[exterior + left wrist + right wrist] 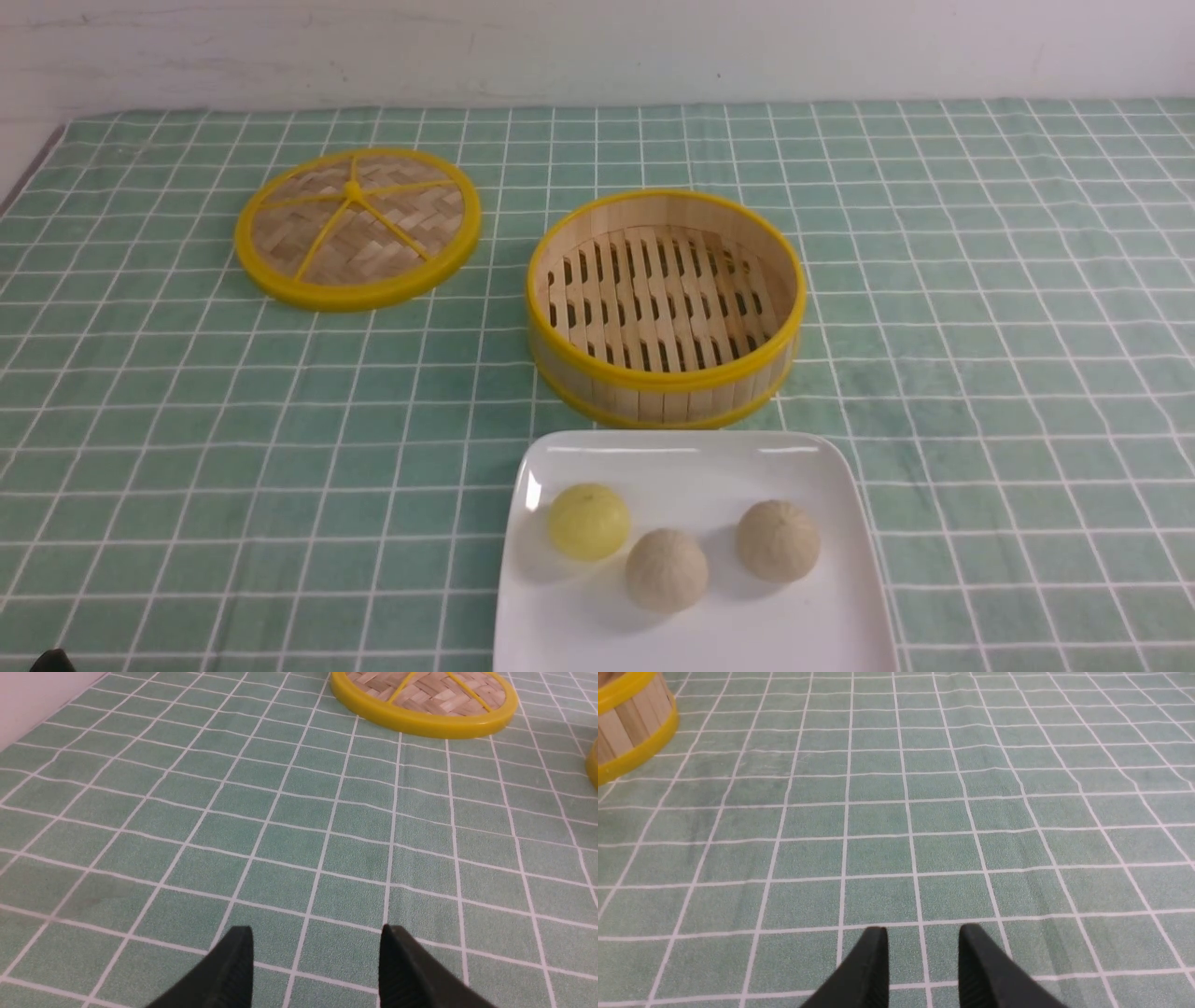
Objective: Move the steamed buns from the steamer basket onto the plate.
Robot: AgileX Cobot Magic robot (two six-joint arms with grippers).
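All 3 buns [667,569] are sitting on the plate [822,467] at the counter's near edge; the basket [665,378] is empty. The left end effector [317,970] is gaping wide, the right end effector [923,966] narrower, both holding nothing, suggesting the task is finished.

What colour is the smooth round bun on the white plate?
Pale yellow: the smooth round bun shows best in the front view.

Little of the robot shows. The left claw [317,970] appears as two matte black fingers [231,975], wedge-shaped and narrowing to blunt tips, with fine ribbing on their inner faces. The right claw [923,970] has the same black, tapered, ribbed fingers [868,975]. In the front view's lower left corner sits a small black sliver.
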